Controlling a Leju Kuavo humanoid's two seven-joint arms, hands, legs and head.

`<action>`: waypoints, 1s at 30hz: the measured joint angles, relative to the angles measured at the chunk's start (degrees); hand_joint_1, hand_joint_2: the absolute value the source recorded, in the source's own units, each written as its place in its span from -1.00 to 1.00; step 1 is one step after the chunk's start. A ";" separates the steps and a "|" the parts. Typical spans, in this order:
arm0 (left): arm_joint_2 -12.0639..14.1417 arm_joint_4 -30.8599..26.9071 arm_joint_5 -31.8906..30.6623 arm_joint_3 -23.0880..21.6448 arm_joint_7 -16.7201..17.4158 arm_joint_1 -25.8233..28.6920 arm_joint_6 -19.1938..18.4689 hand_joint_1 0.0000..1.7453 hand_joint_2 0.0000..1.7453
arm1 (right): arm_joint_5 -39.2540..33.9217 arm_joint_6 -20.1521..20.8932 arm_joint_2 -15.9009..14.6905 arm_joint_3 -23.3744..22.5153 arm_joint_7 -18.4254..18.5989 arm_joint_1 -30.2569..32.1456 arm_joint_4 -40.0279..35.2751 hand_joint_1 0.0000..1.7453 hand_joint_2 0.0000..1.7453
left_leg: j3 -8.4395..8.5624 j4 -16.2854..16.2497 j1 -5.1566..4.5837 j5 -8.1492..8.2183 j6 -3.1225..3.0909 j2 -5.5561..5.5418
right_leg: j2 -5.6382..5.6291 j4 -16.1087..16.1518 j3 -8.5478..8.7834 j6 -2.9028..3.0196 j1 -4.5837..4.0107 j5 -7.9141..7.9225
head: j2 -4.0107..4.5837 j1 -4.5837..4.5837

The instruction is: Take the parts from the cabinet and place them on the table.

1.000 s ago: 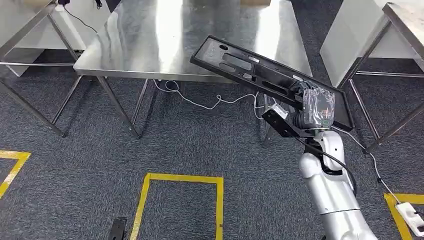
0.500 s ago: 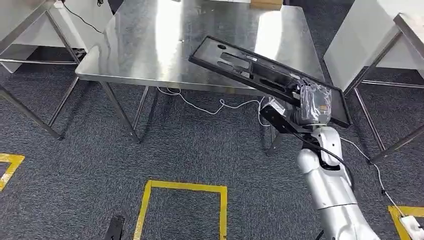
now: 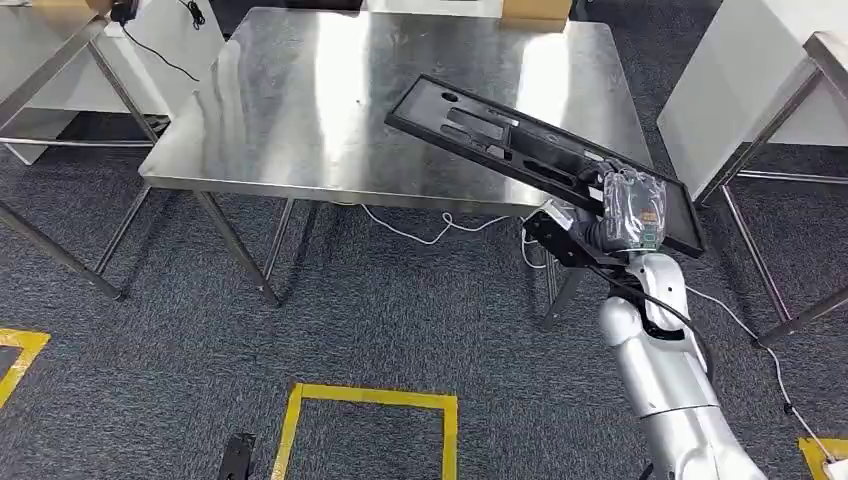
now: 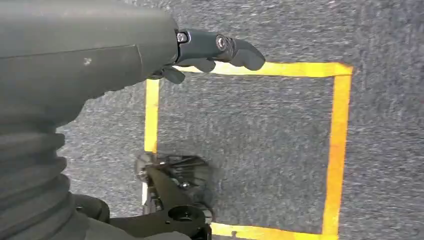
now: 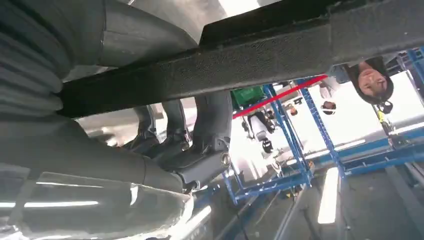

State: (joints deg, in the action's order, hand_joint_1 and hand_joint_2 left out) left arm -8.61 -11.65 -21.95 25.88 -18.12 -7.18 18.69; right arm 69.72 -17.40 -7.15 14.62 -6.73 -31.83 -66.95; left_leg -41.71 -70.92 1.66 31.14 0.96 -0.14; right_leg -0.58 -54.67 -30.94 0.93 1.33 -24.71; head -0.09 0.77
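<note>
The long black panel is gripped at its near end by the right hand, its far end over the counter ahead, so lowering and release are called for.

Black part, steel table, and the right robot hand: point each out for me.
black part (image 3: 470,125), head view, on its upper recessed face.
steel table (image 3: 300,110), head view, on bare tabletop.
right robot hand (image 3: 628,205), head view, on its plastic-wrapped back, gripping the part's lower end.

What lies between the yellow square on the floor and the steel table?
In the head view, grey carpet with a white cable on it lies between the yellow square and the steel table.
</note>
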 joint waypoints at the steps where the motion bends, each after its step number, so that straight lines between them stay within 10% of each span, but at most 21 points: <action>1: 0.04 0.00 -0.02 0.00 0.00 0.00 0.00 -1.00 1.00 | 0.00 0.00 0.00 0.00 0.00 0.00 0.02 1.00 1.00 | 1.02 3.60 0.18 -2.46 0.06 0.07 | -0.02 -0.02 0.75 -0.24 0.14 -0.55 | -0.02 -0.02; 3: 0.09 0.09 0.00 0.00 0.00 0.14 0.00 -1.00 1.00 | 0.00 0.00 0.04 0.00 0.00 -0.05 0.15 1.00 1.00 | 3.51 13.38 0.28 -11.55 -0.12 0.26 | -0.04 0.00 1.77 -0.97 0.11 -1.98 | -0.02 0.04; 9: -0.04 -0.02 -0.15 0.00 -0.04 -0.16 0.02 -1.00 1.00 | 0.24 -0.07 0.06 0.09 -0.02 -0.47 0.26 1.00 1.00 | 6.24 14.92 -0.95 -10.28 -3.65 0.06 | 0.01 -3.41 1.72 -3.46 -0.34 -3.28 | 0.00 0.13; 12: 0.02 -0.02 -0.15 0.02 -0.04 -0.33 0.04 -1.00 1.00 | 0.26 -0.09 0.07 0.33 -0.04 -0.04 0.35 1.00 1.00 | 6.74 14.93 -1.00 -9.30 -4.54 -0.30 | 0.05 -17.40 -8.00 -2.36 -0.19 -6.23 | -0.02 0.11; 14: 0.02 -0.02 -0.13 0.04 -0.04 -0.09 0.02 -1.00 1.00 | 0.42 -0.09 0.04 0.42 0.04 0.50 0.61 1.00 1.00 | 7.81 14.93 -1.09 -8.29 -4.49 -0.78 | 0.06 -19.52 -11.51 -2.32 -0.23 -8.63 | -0.02 0.09; 16: -0.18 0.00 -0.15 0.04 -0.04 0.07 -0.07 -1.00 1.00 | 0.39 -0.09 -0.02 0.46 0.04 0.68 0.74 1.00 1.00 | 9.36 14.93 -1.27 -7.11 -4.25 -1.17 | 0.06 -12.86 -10.48 -3.46 -0.25 -5.51 | -0.02 0.04; 18: -0.28 0.00 -0.15 0.04 -0.04 0.06 -0.07 -1.00 1.00 | 0.39 -0.09 -0.04 0.46 0.04 0.61 0.79 1.00 1.00 | 10.45 15.01 -1.38 -5.98 -3.94 -1.25 | 0.53 -3.40 -8.05 -4.22 -0.62 1.87 | -0.02 -0.02; 21: -0.26 0.02 -0.15 0.07 -0.04 0.01 0.06 -1.00 1.00 | 0.42 -0.13 0.04 0.63 0.04 0.50 0.83 1.00 1.00 | 11.99 14.90 -2.06 -4.52 -2.90 -1.29 | 0.65 0.29 -6.67 -2.21 -1.20 3.36 | -0.02 0.24; 24: -0.15 0.00 -0.17 0.09 -0.13 -0.10 0.07 -1.00 1.00 | 0.48 -0.13 -0.02 0.63 0.11 0.55 0.74 1.00 1.00 | 12.25 12.54 -1.64 -2.44 -1.93 -0.76 | 0.60 0.42 -4.44 -0.43 -0.05 4.23 | -0.02 0.13; 28: -0.13 0.02 -0.17 0.24 -0.13 0.02 0.09 -1.00 1.00 | 0.55 -0.13 0.26 0.66 0.13 0.32 0.74 1.00 1.00 | 2.22 -2.81 -1.05 2.93 -0.62 -0.38 | 0.31 0.37 -2.72 0.54 -0.28 2.59 | -0.02 0.28; 30: -0.13 0.02 -0.17 0.28 -0.13 0.13 0.07 -1.00 1.00 | 0.59 -0.13 0.26 0.68 0.13 0.54 0.77 1.00 1.00 | 0.51 -1.81 -0.67 3.22 -0.41 -0.14 | 0.09 0.33 -1.39 0.26 -0.26 1.45 | -0.02 0.28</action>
State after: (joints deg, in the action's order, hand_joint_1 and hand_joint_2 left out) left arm -8.74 -11.63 -22.12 26.16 -18.25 -7.05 18.76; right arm 70.31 -17.53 -6.89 15.30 -6.60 -31.30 -66.18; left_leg -41.21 -72.72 0.99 34.36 0.55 -0.28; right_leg -0.49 -54.34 -32.33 1.19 1.08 -23.26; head -0.11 1.05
